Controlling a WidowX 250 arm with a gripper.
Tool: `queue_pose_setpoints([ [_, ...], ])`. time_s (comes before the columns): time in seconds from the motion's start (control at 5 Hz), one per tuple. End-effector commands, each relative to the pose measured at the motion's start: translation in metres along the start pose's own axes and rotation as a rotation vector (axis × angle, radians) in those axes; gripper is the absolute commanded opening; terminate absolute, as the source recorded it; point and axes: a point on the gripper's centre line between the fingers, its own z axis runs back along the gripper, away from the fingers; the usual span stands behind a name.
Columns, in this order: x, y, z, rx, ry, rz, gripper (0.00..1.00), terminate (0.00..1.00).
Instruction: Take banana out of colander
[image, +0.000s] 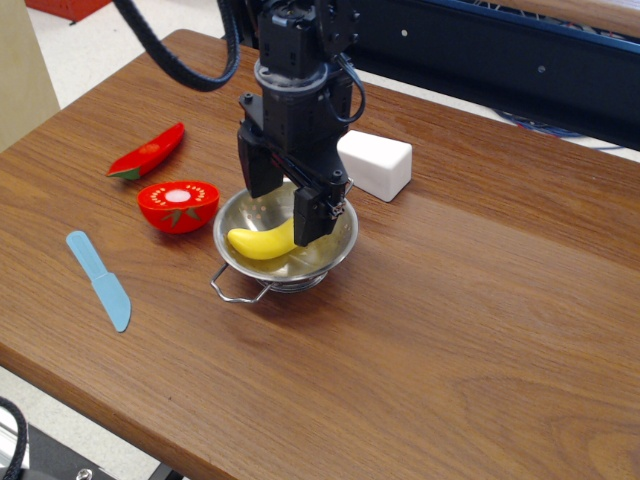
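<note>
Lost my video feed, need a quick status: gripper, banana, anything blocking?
Gripper open, low over the colander. Banana lying in the colander, not gripped. Nothing blocking; tomato half sits left of it.
</note>
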Motion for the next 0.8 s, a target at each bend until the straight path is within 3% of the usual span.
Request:
queue_pose_setpoints([
  [0.0,-0.001,0.011,-0.007,0.002,-0.033,0.074,1.00,0.00],
  [0.2,-0.003,0.009,-0.011,-0.005,-0.020,0.093,1.00,0.00],
  [0.6,-0.003,0.001,-0.032,0.037,-0.048,0.127,1.00,0.00],
])
